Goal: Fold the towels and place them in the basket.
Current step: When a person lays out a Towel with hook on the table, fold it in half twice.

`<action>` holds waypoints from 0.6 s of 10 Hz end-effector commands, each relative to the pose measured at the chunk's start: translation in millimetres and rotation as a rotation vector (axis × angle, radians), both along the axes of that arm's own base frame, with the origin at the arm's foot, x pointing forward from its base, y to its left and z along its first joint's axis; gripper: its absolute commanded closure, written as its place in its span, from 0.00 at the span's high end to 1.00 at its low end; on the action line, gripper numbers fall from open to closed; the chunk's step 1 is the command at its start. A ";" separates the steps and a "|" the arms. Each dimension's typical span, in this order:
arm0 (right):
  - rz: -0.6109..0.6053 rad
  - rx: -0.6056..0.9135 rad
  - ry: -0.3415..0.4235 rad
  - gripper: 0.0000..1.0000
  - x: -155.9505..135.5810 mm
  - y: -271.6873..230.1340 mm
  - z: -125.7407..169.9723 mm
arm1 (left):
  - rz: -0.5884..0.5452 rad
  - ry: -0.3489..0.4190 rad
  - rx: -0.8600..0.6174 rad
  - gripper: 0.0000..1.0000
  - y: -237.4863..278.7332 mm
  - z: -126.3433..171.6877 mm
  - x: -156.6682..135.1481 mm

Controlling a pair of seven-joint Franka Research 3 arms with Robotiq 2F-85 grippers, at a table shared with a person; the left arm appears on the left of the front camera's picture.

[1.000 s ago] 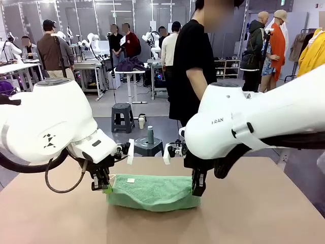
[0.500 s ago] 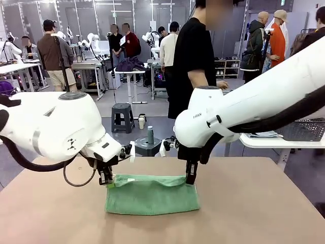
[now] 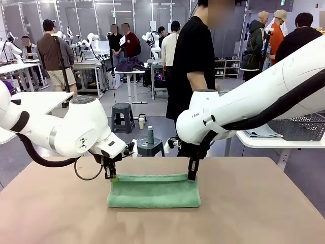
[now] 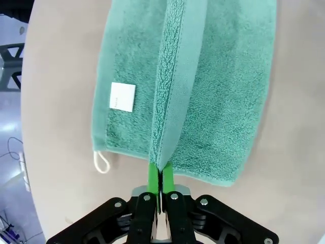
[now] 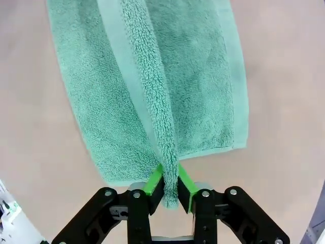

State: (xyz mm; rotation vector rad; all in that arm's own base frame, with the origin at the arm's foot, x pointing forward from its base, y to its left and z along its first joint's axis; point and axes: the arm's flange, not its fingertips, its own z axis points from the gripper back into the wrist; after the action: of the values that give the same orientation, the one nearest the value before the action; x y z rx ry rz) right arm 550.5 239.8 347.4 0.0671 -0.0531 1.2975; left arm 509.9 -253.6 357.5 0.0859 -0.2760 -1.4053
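The left pincer [image 3: 111,176] is clamped on the left end of the raised hem of a mint green terry-cloth towel [image 3: 152,192]. In the left wrist view its green pads meet on thin cloth, near a white square tag [image 4: 123,96] and a pale corner loop [image 4: 101,161]. The towel's long axis runs left to right between the arms, and its looped pile lies flat on the smooth brown tabletop [image 3: 254,213], below the pincers and toward the robot. The right pincer [image 3: 192,175] is closed on the hem's other end, bunched thicker there. Releasing the hem likely comes next. A dark grey lattice-sided basket [image 3: 299,129] stands well apart, far right.
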 end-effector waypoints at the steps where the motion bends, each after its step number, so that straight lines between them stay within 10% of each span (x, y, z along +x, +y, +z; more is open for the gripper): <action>1: -0.049 -0.023 0.009 0.11 5.7 0.4 -3.8 | 0.000 -0.037 0.008 0.04 -5.7 -5.4 13.9; 5: -0.037 -0.003 -0.047 0.11 11.8 -0.6 -13.4 | 0.033 -0.051 0.026 0.08 -5.4 -11.4 26.2; 6: -0.024 0.010 -0.078 0.30 10.9 0.4 -11.5 | 0.041 -0.063 0.035 0.38 -4.8 -11.4 25.7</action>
State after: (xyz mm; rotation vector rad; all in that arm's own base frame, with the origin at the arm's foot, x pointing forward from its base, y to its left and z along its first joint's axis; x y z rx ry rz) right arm 560.1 238.8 336.7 0.0580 -0.0941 1.2787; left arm 531.7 -256.5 347.6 0.1253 -0.2821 -1.3928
